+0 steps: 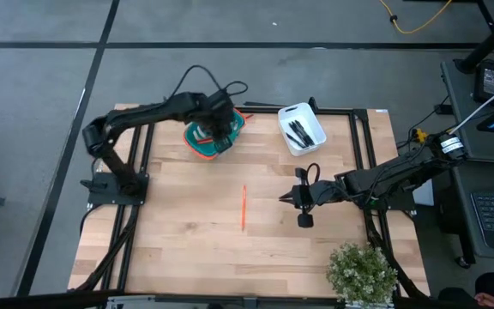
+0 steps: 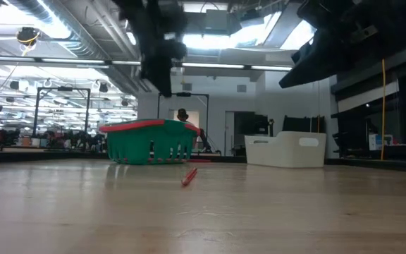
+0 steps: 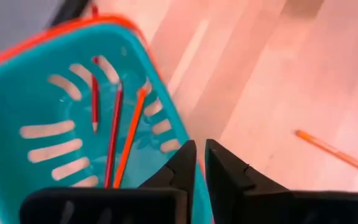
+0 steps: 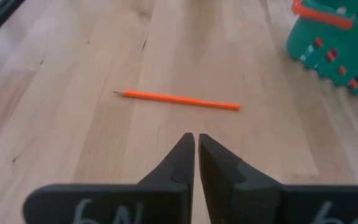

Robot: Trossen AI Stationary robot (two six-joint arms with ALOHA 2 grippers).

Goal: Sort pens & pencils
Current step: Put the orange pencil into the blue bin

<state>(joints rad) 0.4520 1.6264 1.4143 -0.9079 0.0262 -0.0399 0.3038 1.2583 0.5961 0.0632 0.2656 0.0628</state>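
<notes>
So your left gripper (image 3: 199,163) is on the move over the green basket (image 1: 197,146) with the red rim at the far side of the table (image 1: 187,249), left of centre, and its fingers are pinched nearly together with just a sliver of gap and nothing between them. Look down through the left wrist view and you've got three pencils (image 3: 113,137) lying in the bottom of that basket, two reddish ones and an orange one, side by side on the slotted floor. One more orange pencil (image 1: 243,208) is lying loose on the bare wood around the middle of the table, well apart from both containers; you can catch it in the low view too, in front of the basket. Your right gripper (image 4: 196,157) sits over the table just right of that loose pencil, pointing at it, also with the fingers squeezed down to a narrow slit and holding nothing, and it isn't touching the pencil. The pens (image 1: 299,131) are in the white bin (image 1: 287,112) at the far side, right of the basket, a few black sticks lying together inside. There's a small potted plant (image 1: 363,270) at the near right corner.
</notes>
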